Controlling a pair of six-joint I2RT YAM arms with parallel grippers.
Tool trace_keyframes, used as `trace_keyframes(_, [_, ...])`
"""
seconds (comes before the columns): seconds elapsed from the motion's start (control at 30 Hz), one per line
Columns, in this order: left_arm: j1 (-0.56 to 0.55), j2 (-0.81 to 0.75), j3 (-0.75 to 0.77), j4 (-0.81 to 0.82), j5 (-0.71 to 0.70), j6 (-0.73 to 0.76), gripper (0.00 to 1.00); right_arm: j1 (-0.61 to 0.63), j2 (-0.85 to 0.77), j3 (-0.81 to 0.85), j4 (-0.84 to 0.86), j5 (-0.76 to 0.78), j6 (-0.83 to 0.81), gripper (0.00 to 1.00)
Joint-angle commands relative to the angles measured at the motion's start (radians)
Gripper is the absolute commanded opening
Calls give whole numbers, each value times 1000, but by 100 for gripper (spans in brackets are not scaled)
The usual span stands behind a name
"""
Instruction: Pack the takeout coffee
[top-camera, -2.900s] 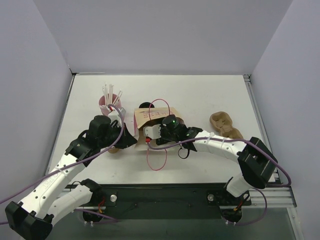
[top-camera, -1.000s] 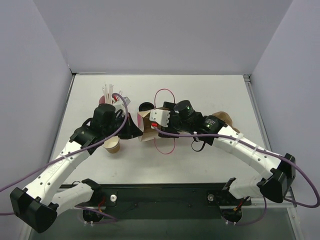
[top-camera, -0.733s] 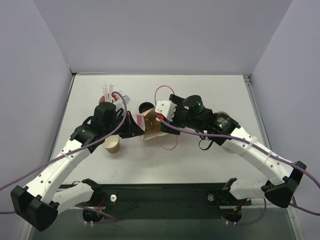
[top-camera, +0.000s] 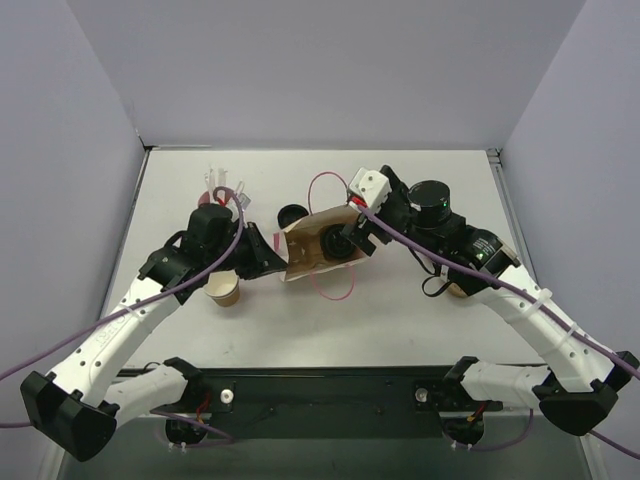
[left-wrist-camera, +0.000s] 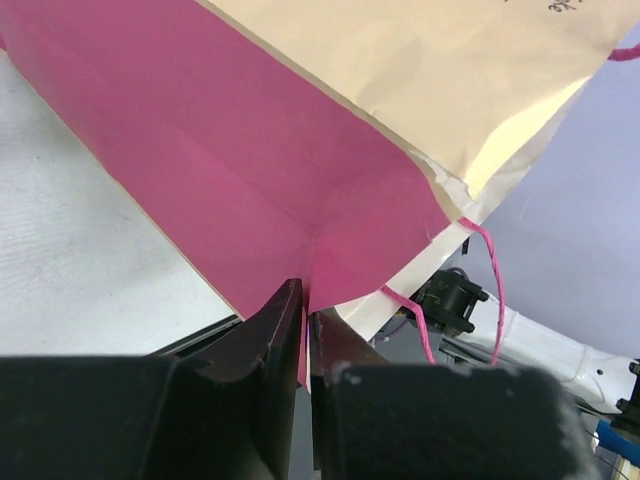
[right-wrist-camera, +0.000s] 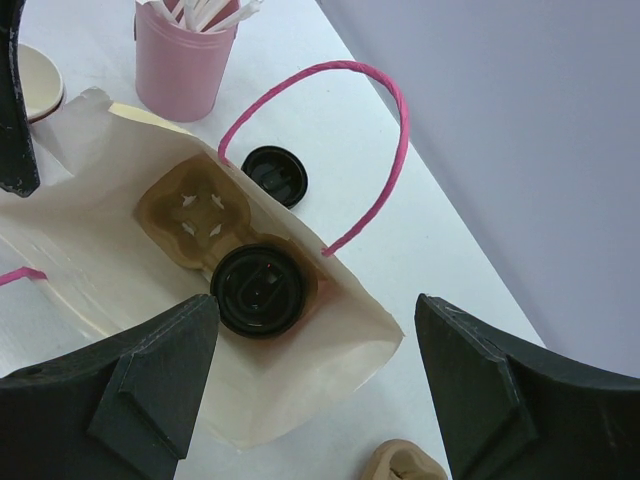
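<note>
The left arm (top-camera: 125, 322) climbs from its base at the near left and leans far and to the right, bent at the elbow; its wrist (top-camera: 210, 240) sits left of centre, turned so the tool points right and slightly down. The left gripper (left-wrist-camera: 305, 292) has its jaws drawn almost together; only a thin slit shows between the dark fingers (left-wrist-camera: 268, 325), with the edge of the paper bag (left-wrist-camera: 290, 170) pinched in it. The right arm (top-camera: 535, 312) sweeps up from the near right, arching far and leftward to centre. The right gripper (right-wrist-camera: 315, 302) points mostly sideways, raised, its fingers (right-wrist-camera: 150, 370) spread wide apart and gripping nothing.
</note>
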Motion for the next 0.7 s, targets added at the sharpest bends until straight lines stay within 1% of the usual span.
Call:
trace_keyframes(0.0, [8, 10, 86, -12, -54, -12, 17, -9, -23, -7, 64, 45, 53, 81])
trace_keyframes(0.1, [8, 30, 111, -10, -63, -18, 17, -21, -5, 31, 52, 160, 159, 80])
trace_keyframes(0.13, [8, 35, 116, -9, -66, -18, 17, -27, 12, 47, 37, 183, 221, 80])
trace_keyframes(0.17, [8, 38, 120, -7, -72, -20, 17, -29, 24, 63, 18, 234, 242, 80])
trace_keyframes(0.3, [8, 58, 155, 2, -94, -14, 19, -46, 69, 125, -58, 279, 331, 80])
trace_keyframes(0.43, [10, 101, 205, -27, -112, 8, 26, -70, 98, 146, -72, 285, 381, 80])
trace_keyframes(0.47, [10, 104, 214, -36, -121, 11, 30, -75, 107, 152, -81, 286, 410, 80])
trace_keyframes(0.67, [10, 84, 240, -75, -204, 46, 44, -104, 144, 176, -108, 273, 458, 79])
